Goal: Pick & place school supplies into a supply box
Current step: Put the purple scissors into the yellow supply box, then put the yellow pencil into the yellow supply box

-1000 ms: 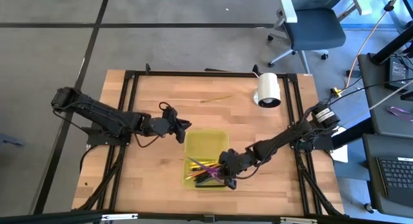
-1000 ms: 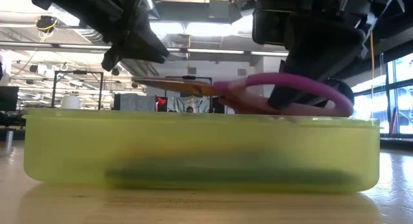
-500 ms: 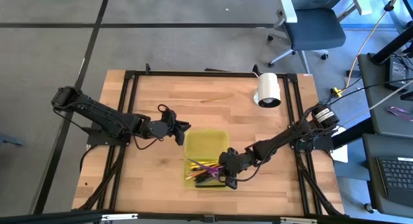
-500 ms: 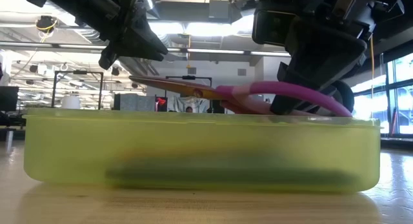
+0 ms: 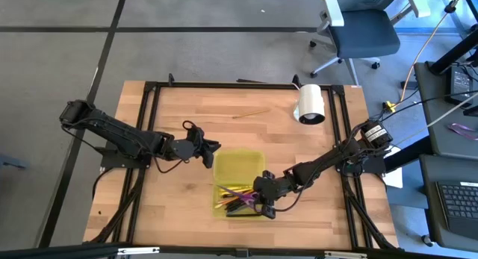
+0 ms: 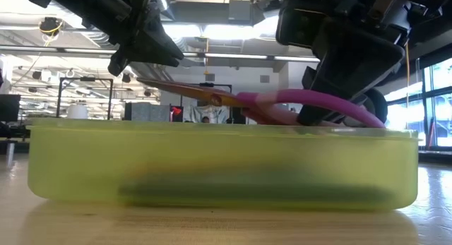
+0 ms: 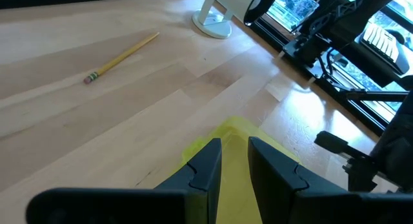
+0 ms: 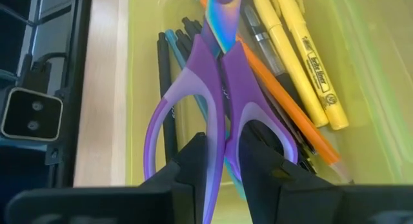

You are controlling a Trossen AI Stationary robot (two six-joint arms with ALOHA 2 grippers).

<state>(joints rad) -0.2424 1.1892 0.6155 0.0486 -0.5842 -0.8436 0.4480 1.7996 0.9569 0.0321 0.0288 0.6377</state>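
Scissors point(image 8: 216, 88) handles pinched between right gripper point(image 8: 222, 159) jaws (over box point(image 5: 237, 163)).

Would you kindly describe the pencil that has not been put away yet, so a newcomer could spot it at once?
On the wooden table, look toward its far side, left of the white lamp. A lone yellow pencil lies flat on bare wood there. It is the only writing tool outside the yellow-green supply box.

Grey floor point(image 5: 224, 57), blue office chair point(image 5: 362, 31), side desks point(image 5: 448, 151), ceiling lights point(image 6: 226, 33), tall windows point(image 6: 431, 97).
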